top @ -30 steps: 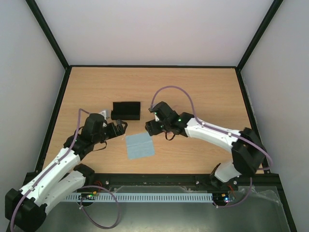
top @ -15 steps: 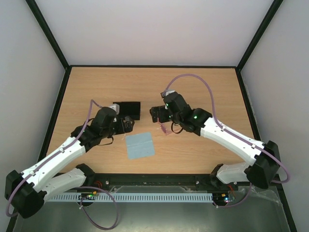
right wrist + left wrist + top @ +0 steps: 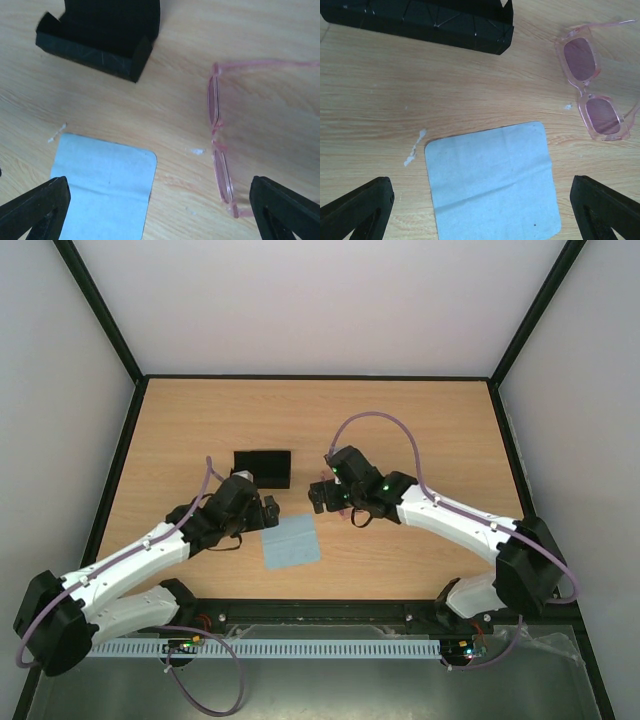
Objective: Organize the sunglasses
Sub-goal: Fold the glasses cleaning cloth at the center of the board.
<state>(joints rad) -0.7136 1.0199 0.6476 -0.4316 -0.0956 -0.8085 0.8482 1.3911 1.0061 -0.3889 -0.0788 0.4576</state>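
Note:
The sunglasses (image 3: pixel 590 90), thin pink frame with pinkish lenses, lie on the wooden table with their arms unfolded, right of the light blue cloth (image 3: pixel 492 180). In the right wrist view the sunglasses (image 3: pixel 220 150) rest free near the right finger. From above, the sunglasses (image 3: pixel 342 504) are mostly hidden under my right gripper (image 3: pixel 320 496), which hovers open and holds nothing. My left gripper (image 3: pixel 266 512) is open too, over the far left corner of the cloth (image 3: pixel 290 542). The black case (image 3: pixel 262 468) stands behind the cloth.
The black case (image 3: pixel 420 22) sits open side up at the far edge of both wrist views. Small white flecks (image 3: pixel 414 149) mark the wood beside the cloth. A black frame (image 3: pixel 120 470) borders the table, with white walls beyond it.
The right gripper's jaws have spread wider and it shifted slightly while staying above the sunglasses. The left arm has reached to the right, toward the cloth and case.

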